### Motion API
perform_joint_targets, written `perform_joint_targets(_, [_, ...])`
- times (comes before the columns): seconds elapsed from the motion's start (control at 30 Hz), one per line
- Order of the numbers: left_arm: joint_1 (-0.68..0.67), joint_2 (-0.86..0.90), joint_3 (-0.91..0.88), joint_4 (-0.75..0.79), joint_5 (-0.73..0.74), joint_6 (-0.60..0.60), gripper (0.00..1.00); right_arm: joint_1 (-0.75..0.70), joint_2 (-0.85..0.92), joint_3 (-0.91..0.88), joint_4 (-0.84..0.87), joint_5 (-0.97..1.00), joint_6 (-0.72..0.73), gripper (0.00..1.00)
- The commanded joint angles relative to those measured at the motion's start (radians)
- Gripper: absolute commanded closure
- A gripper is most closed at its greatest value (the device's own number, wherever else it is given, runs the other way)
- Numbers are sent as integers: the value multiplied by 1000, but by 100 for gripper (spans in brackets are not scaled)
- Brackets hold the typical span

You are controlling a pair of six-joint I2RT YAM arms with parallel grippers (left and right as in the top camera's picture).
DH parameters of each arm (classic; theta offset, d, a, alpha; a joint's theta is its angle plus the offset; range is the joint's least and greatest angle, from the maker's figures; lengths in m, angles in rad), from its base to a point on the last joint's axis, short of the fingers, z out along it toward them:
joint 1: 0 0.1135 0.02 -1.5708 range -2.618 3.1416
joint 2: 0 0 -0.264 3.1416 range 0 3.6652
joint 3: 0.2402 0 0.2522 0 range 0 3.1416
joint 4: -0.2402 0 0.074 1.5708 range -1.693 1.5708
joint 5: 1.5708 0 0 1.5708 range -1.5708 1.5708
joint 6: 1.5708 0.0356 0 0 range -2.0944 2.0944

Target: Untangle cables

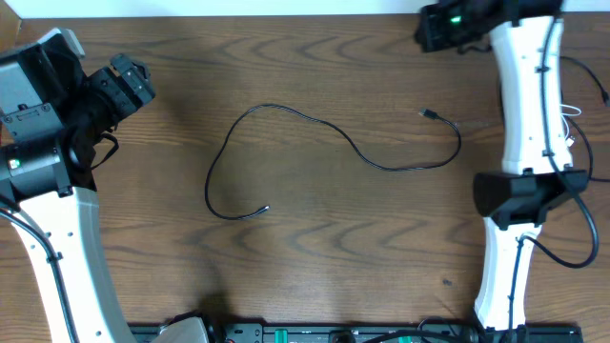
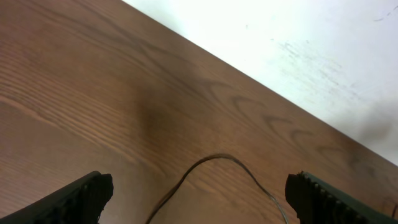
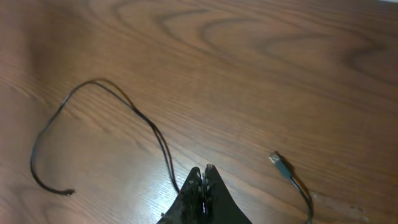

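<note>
Single thin black cable lies loose on wooden table, mid-table, in open S-curve, no crossings. Small plug end toward right side; other tip curls back at left loop.

Left gripper at table's far-left area, raised off surface. In wrist view its fingers are spread wide, with cable bend between them and nothing gripped.

Right gripper near far edge, right of center, raised above cable's plug end. Fingers pressed together and empty.

Cable black; table brown, wavy wood grain; left arm, right arm white, black joints.
</note>
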Motion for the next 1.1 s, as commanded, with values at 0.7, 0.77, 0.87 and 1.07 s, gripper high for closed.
perform_joint_targets(0.7, [-177, 202, 0, -134, 13, 62, 6, 186, 0, -536, 73, 56, -89, 31])
perform_joint_targets(0.77, [-182, 219, 0, -134, 13, 72, 6, 213, 1, -576, 122, 57, -118, 30])
perform_joint_targets(0.87, [-181, 225, 0, -132, 12, 73, 6, 266, 3, -674, 247, 65, -131, 30])
perform_joint_targets(1.07, [-181, 225, 0, -132, 12, 72, 6, 346, 4, -820, 508, 182, -131, 35])
